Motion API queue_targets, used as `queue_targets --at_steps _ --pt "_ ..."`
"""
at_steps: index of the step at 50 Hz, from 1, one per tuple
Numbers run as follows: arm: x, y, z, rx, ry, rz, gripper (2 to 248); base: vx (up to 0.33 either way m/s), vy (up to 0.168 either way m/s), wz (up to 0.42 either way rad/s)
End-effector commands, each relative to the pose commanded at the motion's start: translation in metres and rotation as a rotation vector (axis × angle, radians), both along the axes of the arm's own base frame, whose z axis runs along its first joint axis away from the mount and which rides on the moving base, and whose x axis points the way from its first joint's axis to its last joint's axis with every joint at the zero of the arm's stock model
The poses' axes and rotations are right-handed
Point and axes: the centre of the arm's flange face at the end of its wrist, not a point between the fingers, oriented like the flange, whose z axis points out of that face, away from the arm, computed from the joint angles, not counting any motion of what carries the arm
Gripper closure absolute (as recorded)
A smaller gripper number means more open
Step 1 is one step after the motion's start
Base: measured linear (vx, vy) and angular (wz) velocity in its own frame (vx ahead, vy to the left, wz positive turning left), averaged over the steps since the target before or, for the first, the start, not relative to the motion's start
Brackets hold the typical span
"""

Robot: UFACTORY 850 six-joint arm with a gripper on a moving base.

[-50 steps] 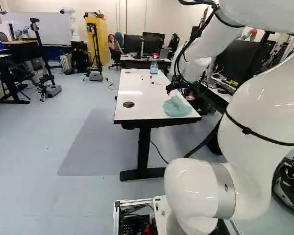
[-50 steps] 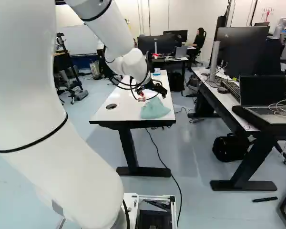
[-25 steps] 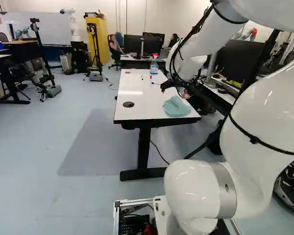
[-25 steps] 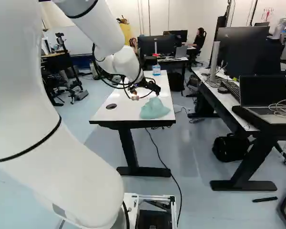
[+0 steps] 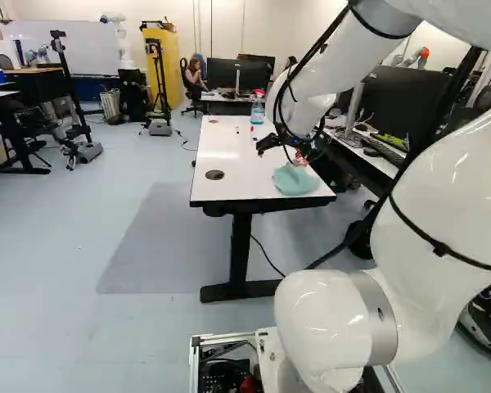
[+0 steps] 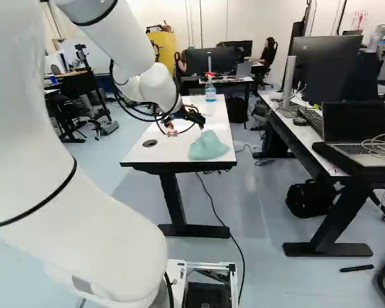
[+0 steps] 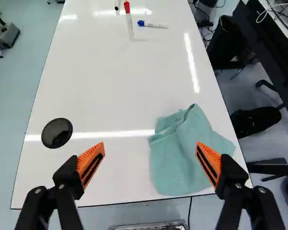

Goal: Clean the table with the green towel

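In the left base view my gripper (image 5: 284, 155) hangs above the near half of the white table (image 5: 217, 184), close to the green towel (image 5: 294, 182). The wrist view shows the gripper (image 7: 150, 152) open, its orange pads wide apart with nothing held between them. The crumpled towel (image 7: 180, 160) lies on the tabletop (image 7: 101, 76) near its close edge, below and ahead of the finger beside it. That finger's tip overlaps the cloth in this view; contact cannot be told.
Red (image 7: 128, 19) and blue-capped (image 7: 152, 24) markers lie farther along the table, with another marker beyond. A spray bottle (image 6: 210, 91) stands at the far end. A black round grommet (image 7: 57, 133) sits in the tabletop. To the right stands a desk with a laptop (image 6: 356, 131).
My arm has swung leftward in both base views, carrying the open gripper over the table. The towel and the base have stayed put.
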Motion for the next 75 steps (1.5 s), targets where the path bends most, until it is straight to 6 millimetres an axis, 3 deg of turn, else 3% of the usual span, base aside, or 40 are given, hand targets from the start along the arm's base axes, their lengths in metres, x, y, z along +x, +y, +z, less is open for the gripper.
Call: queue_targets --at_steps 29,75 --pt "-0.014 0.039 -0.001 0.000 -0.002 0.089 3 0.000 0.000 0.000" --pt "-0.020 0.041 -0.007 -0.001 -0.022 0.095 3 0.000 0.000 0.000"
